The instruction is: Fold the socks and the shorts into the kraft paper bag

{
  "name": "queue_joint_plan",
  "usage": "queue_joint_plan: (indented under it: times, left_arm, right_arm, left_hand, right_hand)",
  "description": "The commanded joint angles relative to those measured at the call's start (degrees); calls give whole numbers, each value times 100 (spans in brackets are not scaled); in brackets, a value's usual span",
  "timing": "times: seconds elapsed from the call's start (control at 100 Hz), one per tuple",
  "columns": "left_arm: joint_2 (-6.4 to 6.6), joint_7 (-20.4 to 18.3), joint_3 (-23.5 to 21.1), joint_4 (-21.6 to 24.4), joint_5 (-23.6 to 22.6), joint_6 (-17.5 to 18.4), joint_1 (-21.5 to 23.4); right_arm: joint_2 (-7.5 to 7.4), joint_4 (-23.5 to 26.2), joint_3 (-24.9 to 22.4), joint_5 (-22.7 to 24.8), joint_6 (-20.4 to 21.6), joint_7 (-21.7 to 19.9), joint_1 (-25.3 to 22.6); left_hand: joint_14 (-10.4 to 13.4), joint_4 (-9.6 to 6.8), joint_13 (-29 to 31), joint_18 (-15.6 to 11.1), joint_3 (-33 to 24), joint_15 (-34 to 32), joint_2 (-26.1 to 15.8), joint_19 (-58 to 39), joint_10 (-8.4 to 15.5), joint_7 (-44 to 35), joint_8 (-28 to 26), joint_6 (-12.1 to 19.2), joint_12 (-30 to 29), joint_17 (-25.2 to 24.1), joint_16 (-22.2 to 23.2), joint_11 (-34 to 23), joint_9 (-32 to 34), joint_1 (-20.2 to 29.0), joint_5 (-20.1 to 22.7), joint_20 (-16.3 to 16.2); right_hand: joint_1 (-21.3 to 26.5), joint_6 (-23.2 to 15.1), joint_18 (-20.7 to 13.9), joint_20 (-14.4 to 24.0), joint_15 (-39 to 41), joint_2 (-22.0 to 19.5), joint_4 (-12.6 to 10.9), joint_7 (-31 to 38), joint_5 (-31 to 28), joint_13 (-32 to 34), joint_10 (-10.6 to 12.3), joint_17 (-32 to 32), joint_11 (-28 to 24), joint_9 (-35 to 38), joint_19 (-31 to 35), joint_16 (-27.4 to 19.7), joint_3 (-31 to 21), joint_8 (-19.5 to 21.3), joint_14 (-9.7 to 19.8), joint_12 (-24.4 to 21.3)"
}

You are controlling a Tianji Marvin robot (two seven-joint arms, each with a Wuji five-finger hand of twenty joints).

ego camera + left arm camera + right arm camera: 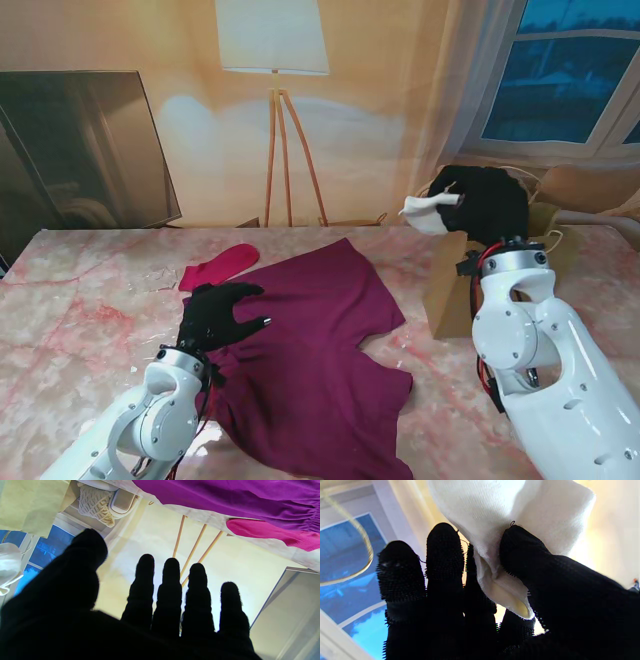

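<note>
Right hand [482,206] is raised over the kraft paper bag [452,290], closed on a white sock [428,214]. The right wrist view shows the sock [510,517] pinched between thumb and a finger only, most of the cloth hanging free.

Risk, in my judgement: the pinch is shallow, so the sock could slip before it is over the opening, or drape across the bag's rim instead of dropping in. The bag is light paper and stands unsupported; a push from the hand going in may tip it or fold its mouth shut. Its cord handle [357,555] lies close to the fingers and could snag them.

Left hand [218,312] is open, fingers spread, holding nothing, hovering over the edge of the shorts [315,350] farthest from the bag. The maroon shorts lie unfolded beside the bag, spread flat with wrinkles. A pink sock [218,266] lies just beyond the shorts, on the side away from the bag. If that hand drags, the shorts may bunch up.

Tabletop [80,320]: pink-veined marble finish, glossy, likely slippery for cloth. Room beyond the bag: printed backdrop with a floor lamp [275,60], a window [570,70] and a dark screen [80,150].
</note>
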State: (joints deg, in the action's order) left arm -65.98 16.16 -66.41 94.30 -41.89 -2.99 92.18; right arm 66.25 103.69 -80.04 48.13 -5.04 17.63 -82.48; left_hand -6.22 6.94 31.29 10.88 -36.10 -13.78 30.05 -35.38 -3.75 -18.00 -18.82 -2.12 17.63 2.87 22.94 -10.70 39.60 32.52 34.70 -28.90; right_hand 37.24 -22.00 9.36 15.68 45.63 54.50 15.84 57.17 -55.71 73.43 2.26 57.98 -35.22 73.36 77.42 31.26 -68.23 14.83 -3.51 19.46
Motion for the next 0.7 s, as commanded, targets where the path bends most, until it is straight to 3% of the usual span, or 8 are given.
queue_joint_plan:
  times: [0.0,0.29,0.69]
  left_arm:
    - [28,41,-35,-6,52,19,60]
    - [23,111,-68,-48,25,18,71]
    - [28,77,-90,-46,24,-14,85]
  right_arm:
    - [-79,3,-157,60,-65,-5,33]
    - [-157,-157,-724,270,-95,-226,97]
    - [-277,-573,-983,544,-101,-629,217]
  left_hand:
    - [127,-324,-139,-49,63,112,-117,75,-73,127,31,56,-50,-94,-32,117,-179,-72,49,55]
    - [136,-330,-168,-49,64,122,-103,65,-55,123,22,79,-53,-121,-44,119,-171,-71,62,61]
    - [155,-331,-200,-55,71,137,-111,79,-52,130,23,73,-57,-144,-60,127,-185,-63,59,59]
  right_hand:
    - [154,-291,4,-146,-73,-111,145,372,-296,144,181,8,32,249,49,-129,-102,113,-129,65]
    - [133,-423,40,-78,-464,-144,141,269,-343,129,333,-205,116,237,35,-223,-77,293,-58,107]
    - [85,-498,-3,-40,-725,-127,161,214,-363,125,420,-366,193,277,41,-244,-75,352,14,112]
